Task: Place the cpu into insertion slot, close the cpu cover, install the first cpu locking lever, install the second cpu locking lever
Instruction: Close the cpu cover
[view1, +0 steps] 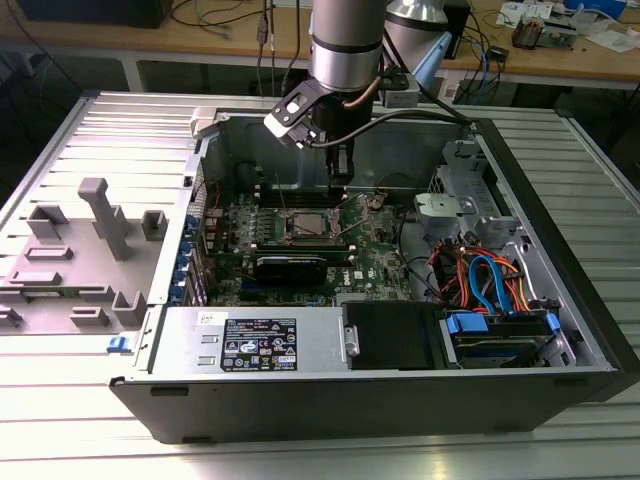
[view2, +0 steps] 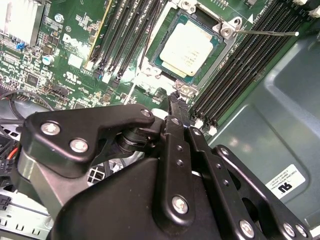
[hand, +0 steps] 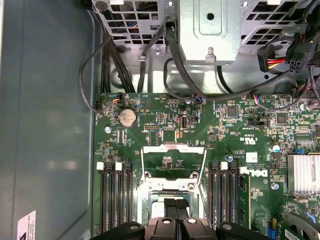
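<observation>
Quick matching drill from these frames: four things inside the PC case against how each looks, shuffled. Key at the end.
Things:
1. cpu
2. memory slots
3. coin cell battery
4. drive cables

Looks:
A. round, silver
B. orange and blue, at the exterior view's right
C. square, silver-grey top
D. long, black, in parallel rows

Pairs: 1-C, 2-D, 3-A, 4-B

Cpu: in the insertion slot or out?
In. The cpu lies flat inside the insertion slot, silver top up, in the second wrist view.
</observation>
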